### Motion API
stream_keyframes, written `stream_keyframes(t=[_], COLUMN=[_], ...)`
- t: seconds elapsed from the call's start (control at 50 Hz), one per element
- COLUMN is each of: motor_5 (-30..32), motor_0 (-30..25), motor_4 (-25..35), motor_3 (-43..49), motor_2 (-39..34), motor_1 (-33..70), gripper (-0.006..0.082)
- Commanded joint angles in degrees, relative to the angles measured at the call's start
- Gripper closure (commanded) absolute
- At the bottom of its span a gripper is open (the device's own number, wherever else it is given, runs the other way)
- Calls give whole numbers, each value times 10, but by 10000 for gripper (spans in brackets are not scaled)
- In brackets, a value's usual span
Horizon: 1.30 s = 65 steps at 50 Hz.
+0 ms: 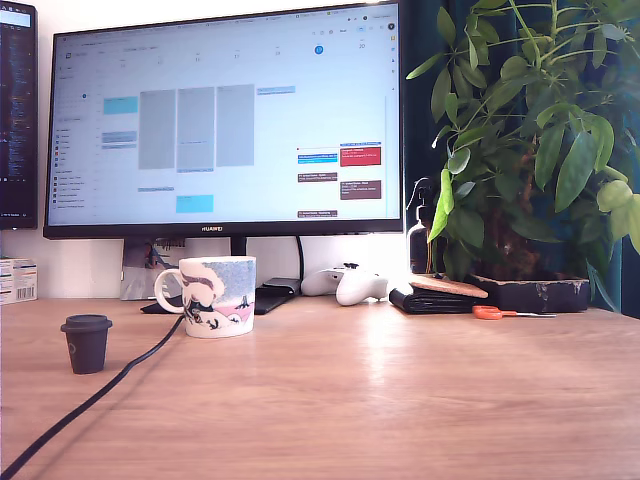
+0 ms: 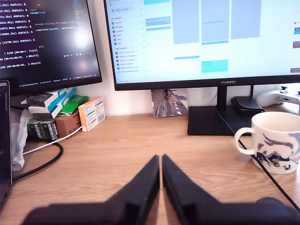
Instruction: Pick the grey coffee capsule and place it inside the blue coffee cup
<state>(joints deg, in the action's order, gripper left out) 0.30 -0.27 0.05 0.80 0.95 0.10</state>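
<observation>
Pale blue coffee cup (image 1: pixel 217 296) sat on the wooden desk (image 1: pixel 400 400), contents unseen; grey coffee capsule (image 1: pixel 87 343) at its eight o'clock. Our gripper (image 2: pixel 161 161) was closed, empty.

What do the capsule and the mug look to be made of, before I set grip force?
The grey coffee capsule: matte, dark, no glints, probably plastic, though coated metal is possible. The blue coffee cup: likely glazed ceramic, with thick walls, a smooth sheen and printed artwork. The gripper has its fingers together, empty.
</observation>
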Motion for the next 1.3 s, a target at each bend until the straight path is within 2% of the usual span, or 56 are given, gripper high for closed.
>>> stream_keyframes(t=[0.0, 0.18, 0.36, 0.6, 0.82, 1.0, 1.04, 1.08, 1.2, 1.24, 1.28], motor_5=[-74, -80, -154, -198, -220, -209, -204, -193, -178, -178, -178], motor_0=[62, 61, 61, 61, 44, 3, -8, -18, -50, -59, -67], motor_4=[106, 106, 124, 235, 334, 339, 335, 333, 319, 309, 290], motor_3=[25, -9, -69, -1, 49, 52, 50, 46, 23, 15, 6], motor_2=[-24, -24, -22, 46, 97, 99, 99, 99, 100, 100, 100], motor_1=[-8, -8, -8, 14, 122, 242, 266, 289, 358, 379, 400], gripper=[788, 788, 788, 788, 788, 769, 715, 613, 128, 37, 6])
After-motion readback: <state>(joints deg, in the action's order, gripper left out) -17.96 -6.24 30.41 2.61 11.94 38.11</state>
